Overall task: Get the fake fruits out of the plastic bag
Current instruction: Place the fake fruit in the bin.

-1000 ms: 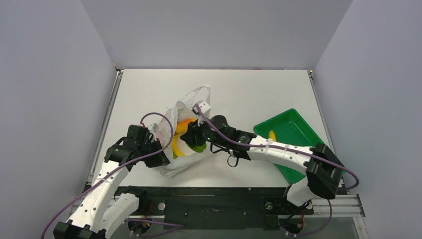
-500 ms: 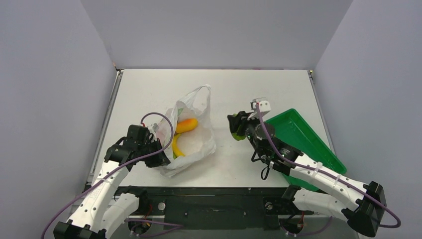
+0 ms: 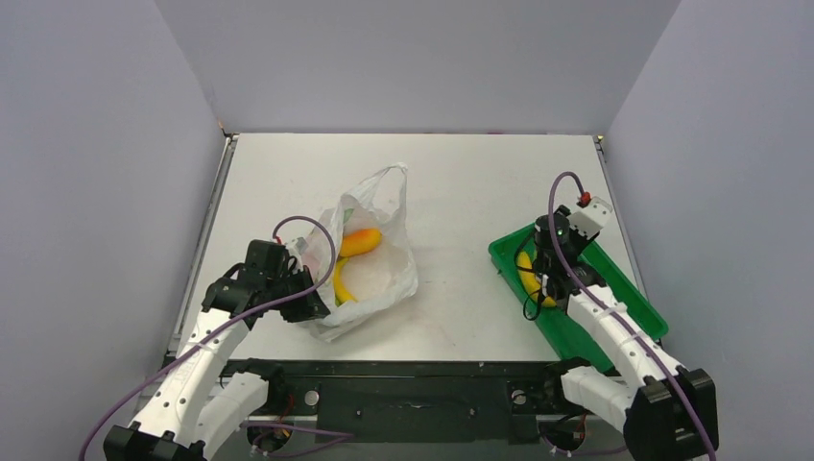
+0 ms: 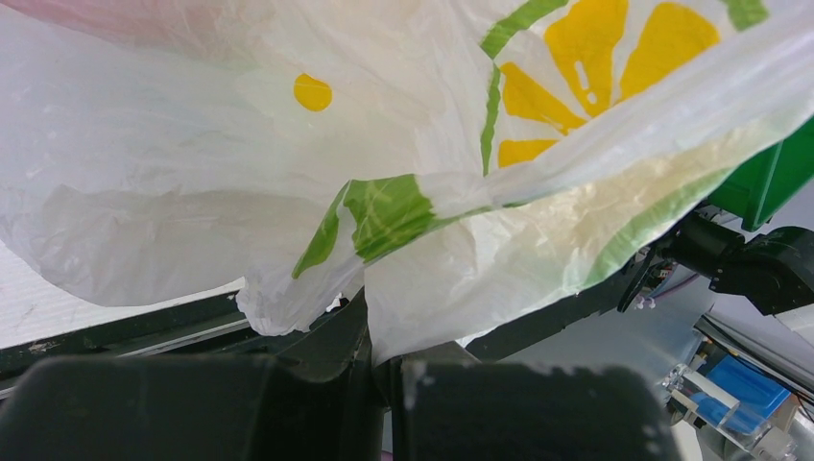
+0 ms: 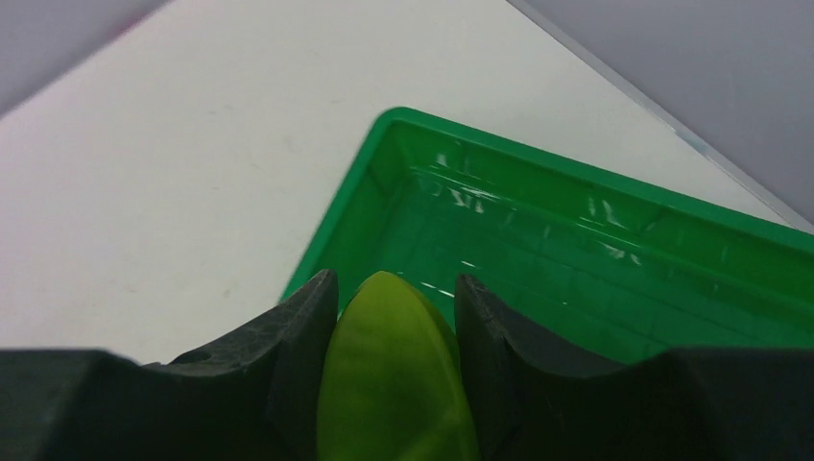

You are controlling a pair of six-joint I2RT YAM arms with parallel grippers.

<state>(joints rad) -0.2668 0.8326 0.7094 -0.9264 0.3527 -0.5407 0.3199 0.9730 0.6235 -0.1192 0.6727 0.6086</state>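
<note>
The translucent white plastic bag [image 3: 370, 259] lies at the table's left of centre, with an orange-yellow mango [image 3: 360, 241] and a yellow banana [image 3: 340, 280] showing inside. My left gripper [image 3: 312, 300] is shut on the bag's near-left edge; the left wrist view shows the film [image 4: 422, 192] pinched between my fingers. My right gripper [image 3: 539, 267] is over the green tray's far-left part, shut on a green starfruit [image 5: 395, 379], which fills the gap between the two fingers. A yellow banana [image 3: 526, 276] lies in the tray by that gripper.
The green tray [image 3: 614, 288] stands tilted at the right, near the table's right edge; its inside shows in the right wrist view [image 5: 595, 269]. Grey walls close the table on three sides. The black rail runs along the near edge.
My right arm has swung from the bag's mouth rightward to the tray, carrying the green starfruit. The bag has kept its shape. My left gripper has kept its hold.
</note>
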